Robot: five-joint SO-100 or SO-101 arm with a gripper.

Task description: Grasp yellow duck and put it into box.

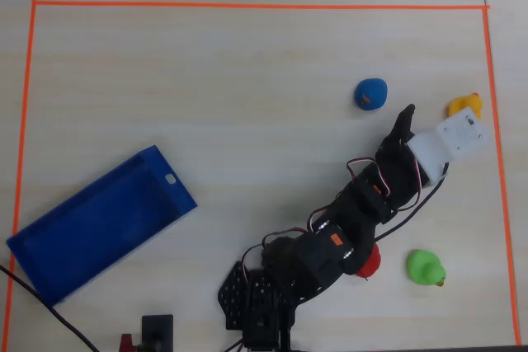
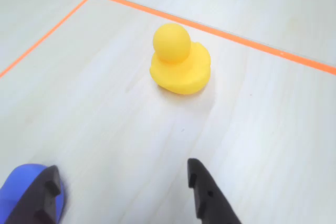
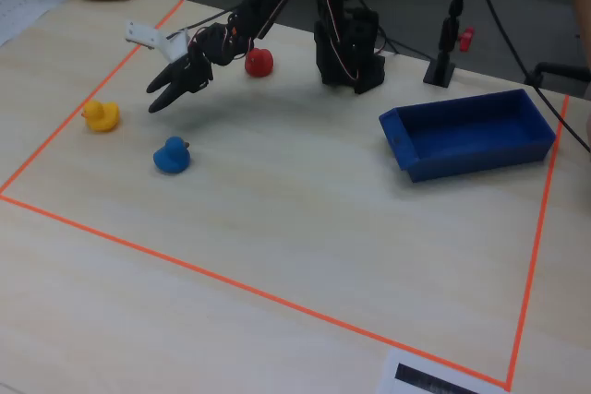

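Nearest the wrist camera, the tool (image 2: 126, 192) hangs with fingers apart, clear of the blue duck (image 2: 23, 192), so it should advance and lower to straddle the yellow duck (image 2: 180, 61) upright ahead, just inside the orange tape (image 2: 220, 34).

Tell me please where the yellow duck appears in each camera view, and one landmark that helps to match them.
Overhead view: yellow duck at far right, partly hidden by the arm's white wrist part.
Wrist view: upper centre, ahead of the open gripper.
Fixed view: far left.
Shared landmark: the orange tape line just beyond the duck.
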